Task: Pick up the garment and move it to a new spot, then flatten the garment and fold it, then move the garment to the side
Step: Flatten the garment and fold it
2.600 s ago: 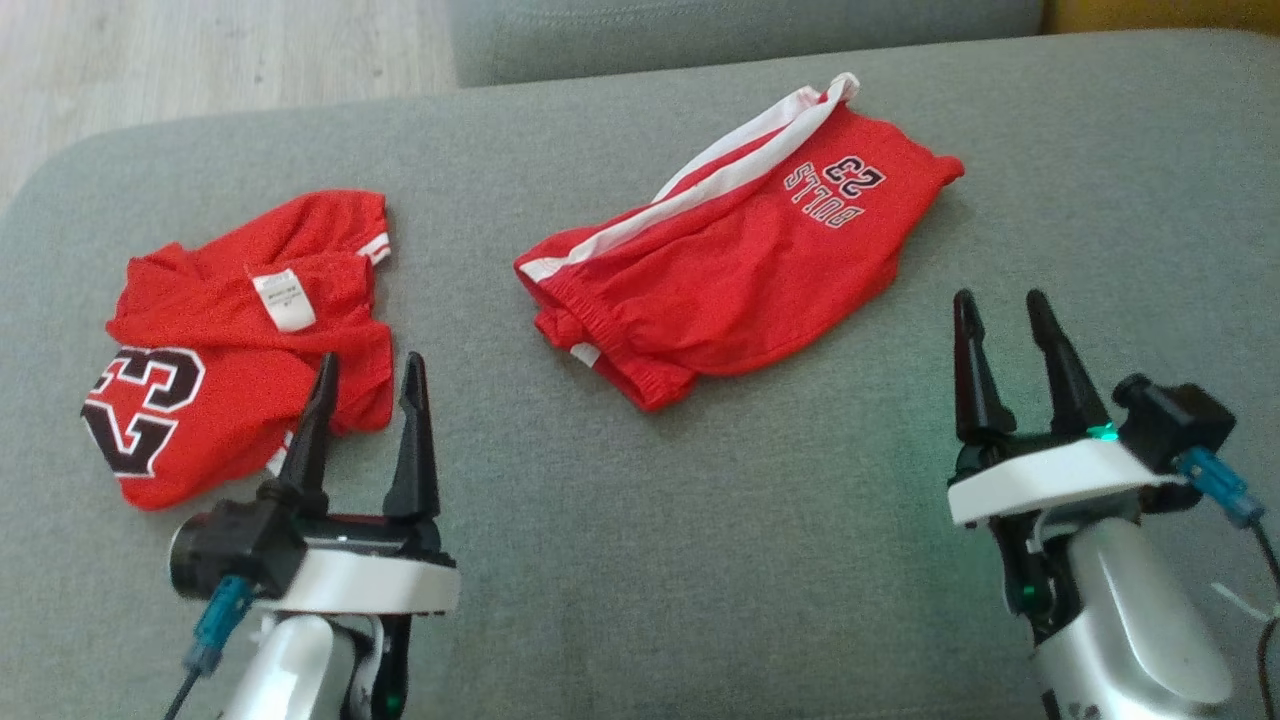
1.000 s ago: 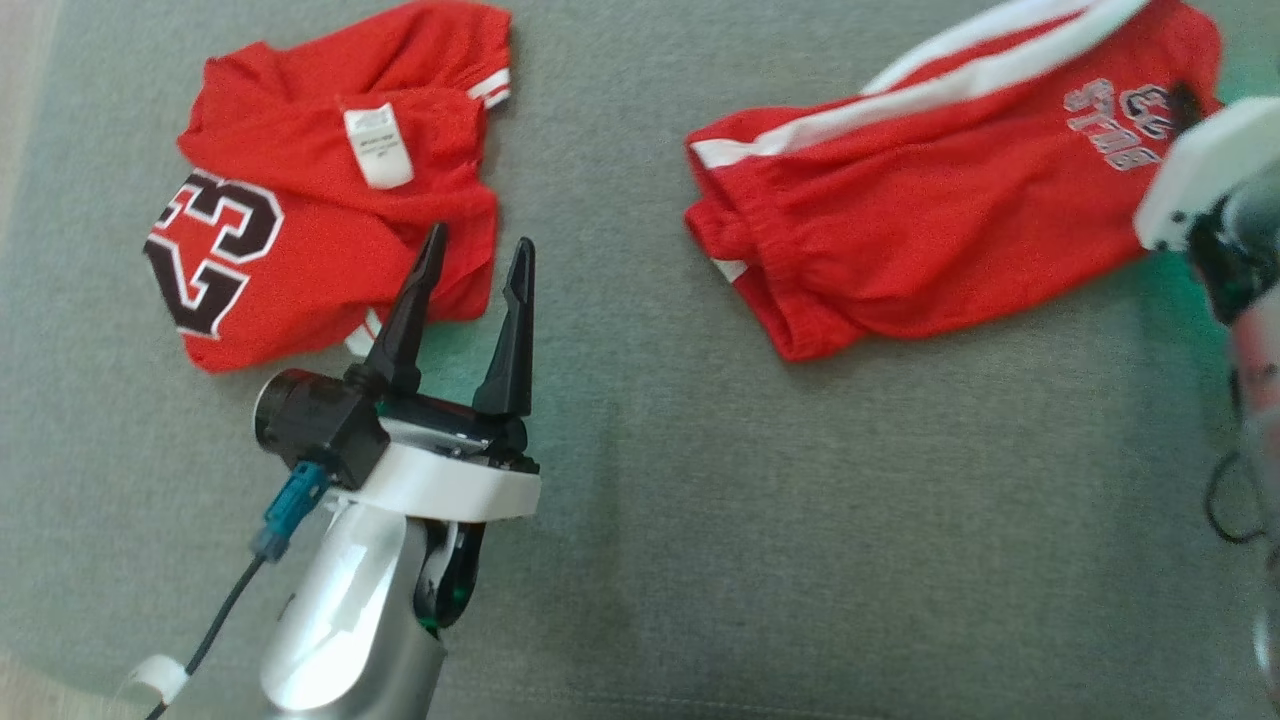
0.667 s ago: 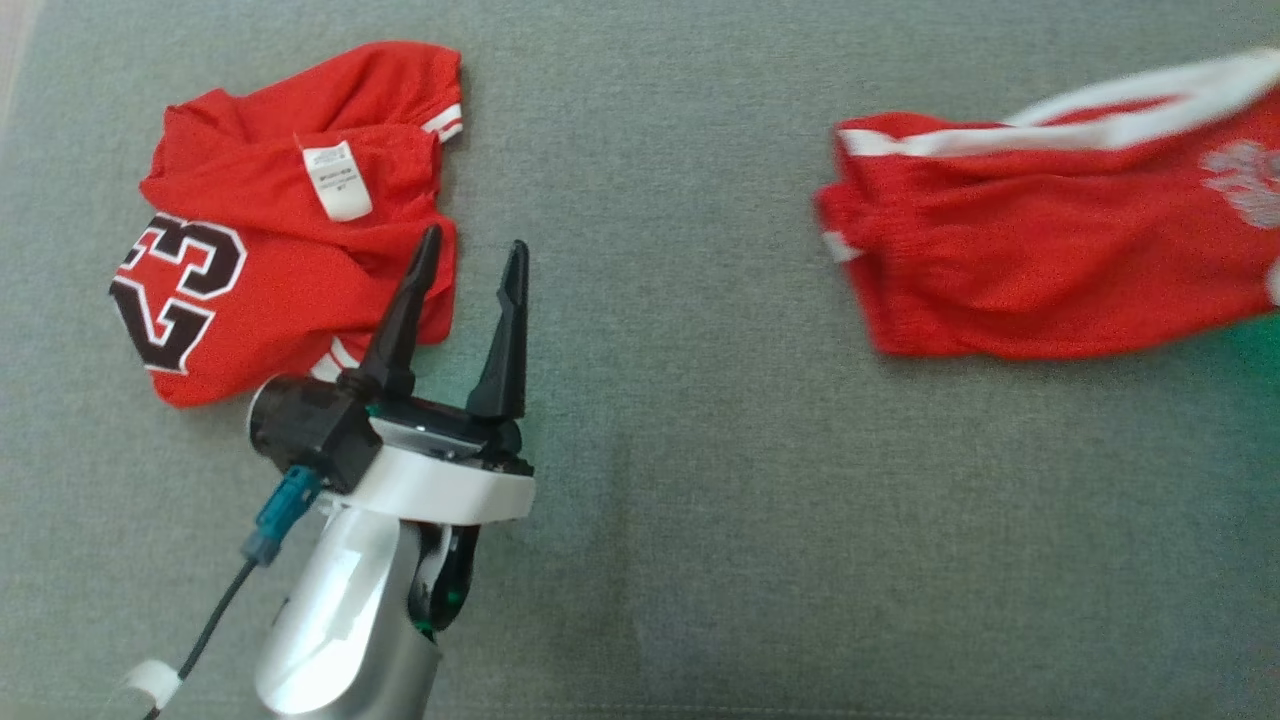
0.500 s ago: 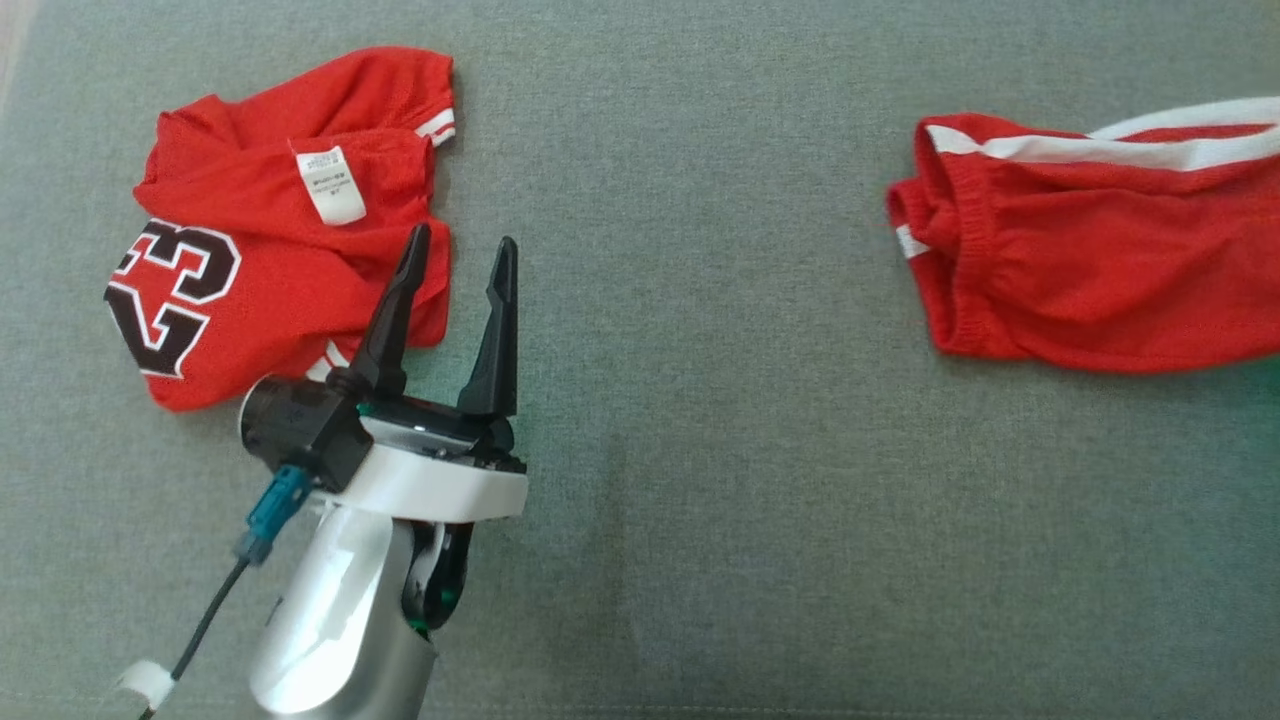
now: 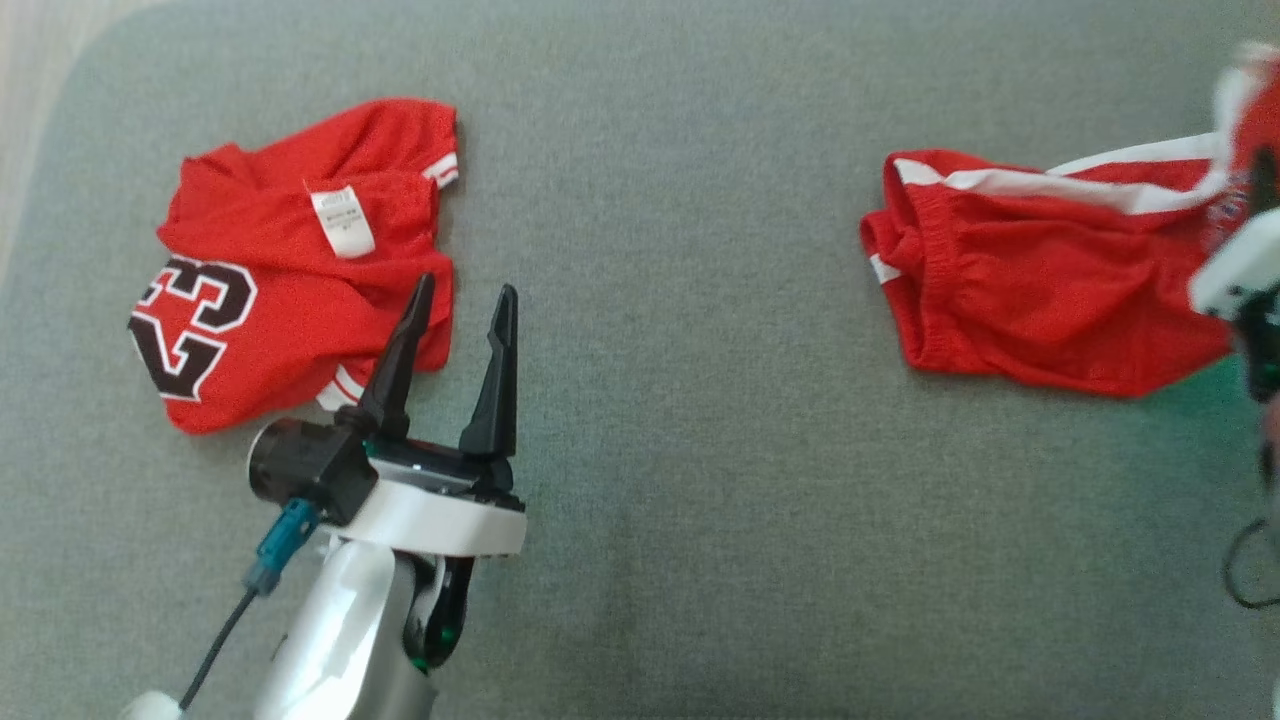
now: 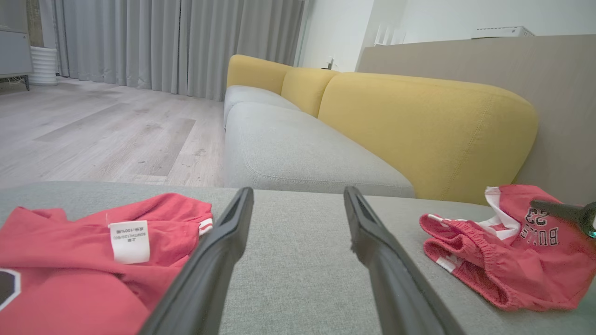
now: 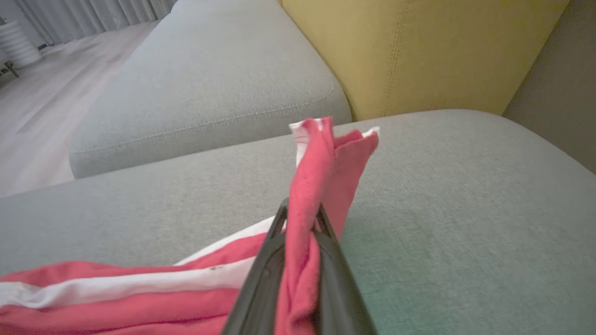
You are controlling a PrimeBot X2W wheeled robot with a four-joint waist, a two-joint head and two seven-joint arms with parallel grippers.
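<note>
Your right jaws pinch one corner of the red shorts (image 5: 1040, 300), whose bulk lies on the grey sofa cushion (image 5: 700, 500) below them, so fold it over the bulk, then let go; your left jaws stand spread at the red jersey's (image 5: 290, 290) edge.

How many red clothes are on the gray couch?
2. The jersey with the 23 lies at the left, near the open left gripper. The shorts lie at the right, one end pinched in the shut right gripper. Nothing seems hidden.
</note>
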